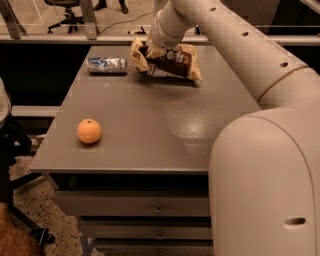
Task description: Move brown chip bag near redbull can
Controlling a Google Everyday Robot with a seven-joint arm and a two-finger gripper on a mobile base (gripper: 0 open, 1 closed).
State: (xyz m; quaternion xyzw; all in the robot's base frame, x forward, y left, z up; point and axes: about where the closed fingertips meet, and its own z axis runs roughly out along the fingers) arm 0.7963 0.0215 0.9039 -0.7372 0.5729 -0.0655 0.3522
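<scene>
The brown chip bag (170, 61) is at the far middle of the grey table (150, 125), dark brown with pale yellow ends. My gripper (151, 51) is at the bag's left end, on top of it, with the arm reaching in from the right. The redbull can (107, 65) lies on its side at the far left of the table, a short gap left of the bag.
A round orange fruit (89, 131) sits near the table's front left. Drawers (150, 205) are under the table top. My white arm body (265, 180) fills the right foreground. A rail and an office chair (67, 12) are behind the table.
</scene>
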